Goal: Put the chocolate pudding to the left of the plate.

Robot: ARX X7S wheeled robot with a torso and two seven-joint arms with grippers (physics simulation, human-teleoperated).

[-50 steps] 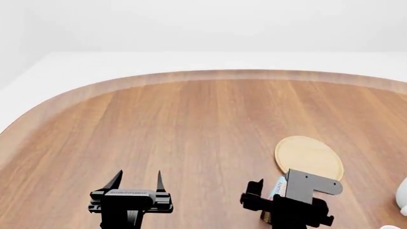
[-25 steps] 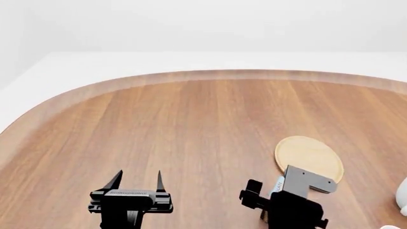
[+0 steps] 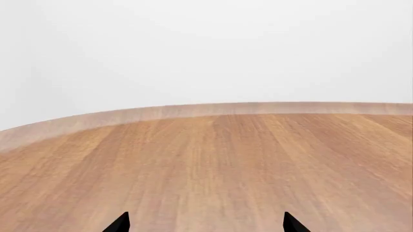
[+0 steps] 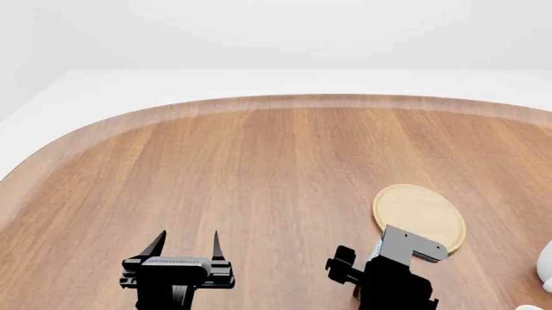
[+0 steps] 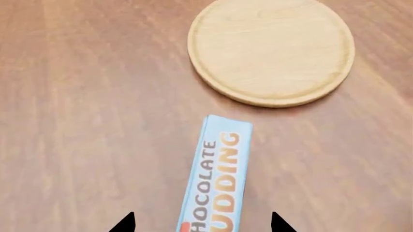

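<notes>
The chocolate pudding (image 5: 216, 174), a light blue carton with printed lettering, lies on the wooden table between my right gripper's (image 5: 201, 223) two fingertips, with a gap on each side. That gripper is open. The plate (image 5: 271, 50), a round tan wooden disc, lies just beyond the carton's far end. In the head view the plate (image 4: 419, 214) is at the right, and my right gripper (image 4: 366, 274) sits right in front of it, hiding all but a sliver of the pudding (image 4: 376, 250). My left gripper (image 4: 187, 242) is open and empty at the lower left, and its tips show in the left wrist view (image 3: 205, 223).
A white mug (image 4: 546, 261) shows partly at the right edge of the head view. The wooden table (image 4: 258, 168) has a rounded raised rim at the back and left. White floor lies beyond it.
My right wrist has shifted slightly over the pudding, and its grey bracket now sits a little higher and further left in the head view. The left arm has not moved.
</notes>
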